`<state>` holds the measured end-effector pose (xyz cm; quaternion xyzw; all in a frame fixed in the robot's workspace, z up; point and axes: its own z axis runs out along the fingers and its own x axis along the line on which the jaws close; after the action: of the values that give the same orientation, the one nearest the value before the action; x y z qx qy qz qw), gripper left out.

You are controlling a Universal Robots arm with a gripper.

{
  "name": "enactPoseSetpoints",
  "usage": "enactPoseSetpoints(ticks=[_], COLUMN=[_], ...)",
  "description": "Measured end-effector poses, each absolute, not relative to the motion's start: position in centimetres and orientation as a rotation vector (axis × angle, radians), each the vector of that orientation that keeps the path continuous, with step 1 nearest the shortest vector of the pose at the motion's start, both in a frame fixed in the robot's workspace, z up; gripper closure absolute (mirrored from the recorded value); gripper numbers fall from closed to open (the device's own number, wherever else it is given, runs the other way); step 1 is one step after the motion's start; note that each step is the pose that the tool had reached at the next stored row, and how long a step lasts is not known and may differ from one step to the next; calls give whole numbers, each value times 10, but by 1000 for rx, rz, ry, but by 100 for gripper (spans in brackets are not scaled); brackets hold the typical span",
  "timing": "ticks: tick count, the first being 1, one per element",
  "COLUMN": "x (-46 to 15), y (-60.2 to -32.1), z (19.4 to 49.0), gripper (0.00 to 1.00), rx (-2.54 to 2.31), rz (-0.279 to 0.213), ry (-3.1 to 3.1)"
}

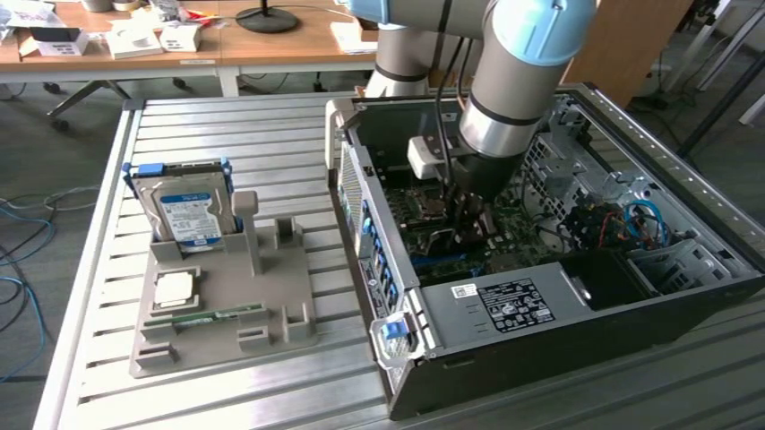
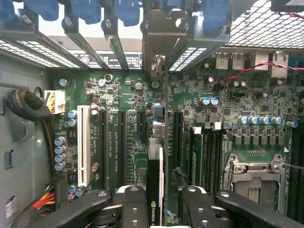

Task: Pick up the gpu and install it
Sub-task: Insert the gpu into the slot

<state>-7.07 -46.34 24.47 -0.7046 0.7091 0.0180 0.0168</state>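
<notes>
The gpu (image 2: 154, 183) stands on edge in a motherboard slot, seen from above as a thin dark card with a green logo. Its metal bracket (image 2: 159, 42) sits against the case's rear slot openings. My gripper (image 2: 164, 209) straddles the card with its black fingers (image 2: 135, 209) spread. One finger is close beside the card, and a gap shows between the card and the other finger. In the exterior view my gripper (image 1: 472, 219) is reached down inside the open computer case (image 1: 538, 309), over the motherboard.
A grey parts holder (image 1: 227, 336) on the slatted table carries a silver hard drive (image 1: 185, 210), a square chip (image 1: 176, 288) and a green memory stick (image 1: 210, 315). Inside the case are red and blue cables (image 1: 628, 224), a white slot (image 2: 84, 145) and the processor socket (image 2: 256, 178).
</notes>
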Motion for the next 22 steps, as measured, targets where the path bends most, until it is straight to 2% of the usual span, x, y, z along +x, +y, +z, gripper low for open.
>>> enactPoseSetpoints(ticks=[22], x=[-72], y=[-461], z=[248], gripper=[66], rx=[-2188], rz=[53], ry=[2203])
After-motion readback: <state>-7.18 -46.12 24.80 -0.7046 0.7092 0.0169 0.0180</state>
